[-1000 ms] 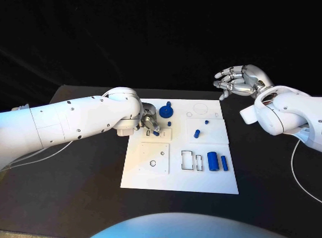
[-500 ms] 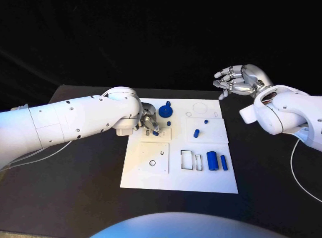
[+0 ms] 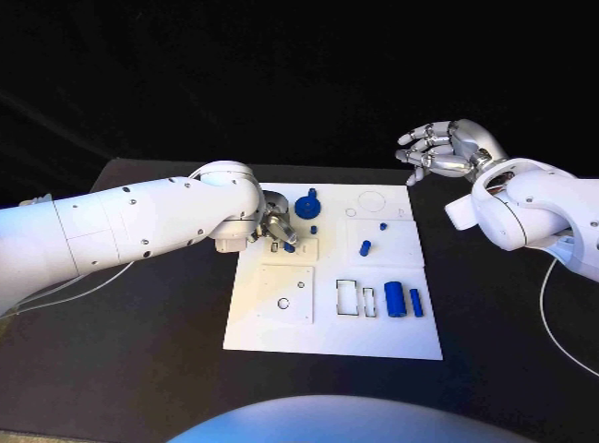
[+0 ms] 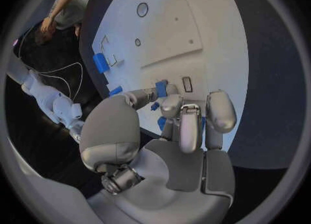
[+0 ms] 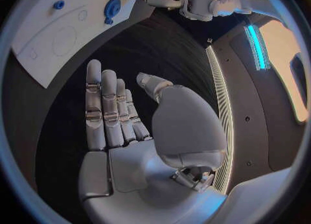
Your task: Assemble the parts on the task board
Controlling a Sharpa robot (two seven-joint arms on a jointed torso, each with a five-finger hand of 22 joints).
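Head view, near to far: two blue cylinders (image 3: 406,300) lying side by side on task board (image 3: 332,341); one blue peg (image 3: 365,247) mid-board; left hand (image 3: 278,229) pinching small blue part (image 3: 290,246) at board; one blue disc (image 3: 308,200) at far edge. Right hand (image 3: 449,151) raised beyond board's far right corner, fingers apart, holding nothing.

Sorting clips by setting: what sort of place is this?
Probably a robotics lab test station: a black table against a dark backdrop, a white task board with cut-out slots and small blue parts, the left hand working on the board.
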